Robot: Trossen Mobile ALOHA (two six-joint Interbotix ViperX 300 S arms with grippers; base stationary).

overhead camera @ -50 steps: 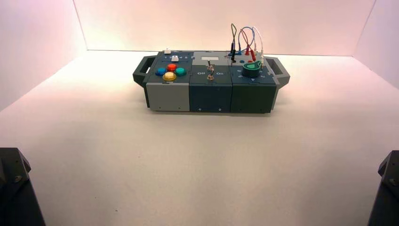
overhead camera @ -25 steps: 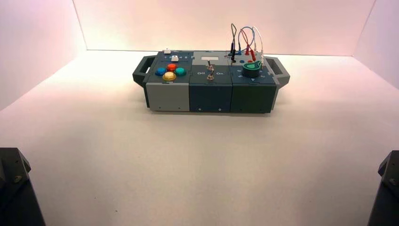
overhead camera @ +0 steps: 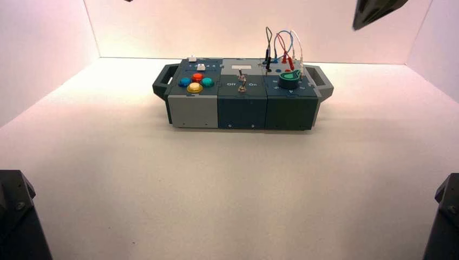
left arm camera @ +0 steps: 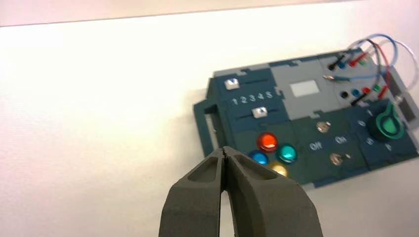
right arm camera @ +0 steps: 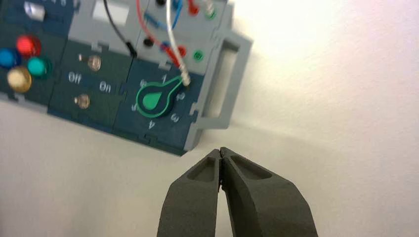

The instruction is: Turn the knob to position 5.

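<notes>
The teal-green knob [overhead camera: 289,77] sits on the right part of the box [overhead camera: 241,111], on a dark base. It also shows in the left wrist view [left arm camera: 389,124]. In the right wrist view the knob [right arm camera: 157,98] has its pointer tip between the marks 1 and 2. My right gripper [right arm camera: 220,150] is shut and empty, in the air over the table by the box's right front corner, apart from the knob. My left gripper [left arm camera: 225,150] is shut and empty, in the air off the box's left end.
Red, blue, teal and yellow push buttons [overhead camera: 196,82] sit on the box's left part, behind them two sliders [left arm camera: 257,112]. Two metal toggle switches [overhead camera: 242,83] stand mid-box. Looped wires [overhead camera: 281,49] rise behind the knob. A dark arm part [overhead camera: 373,11] shows top right.
A dark part of the right arm has come into the high view at the top right edge, and a small dark tip at the top left. The box has not moved.
</notes>
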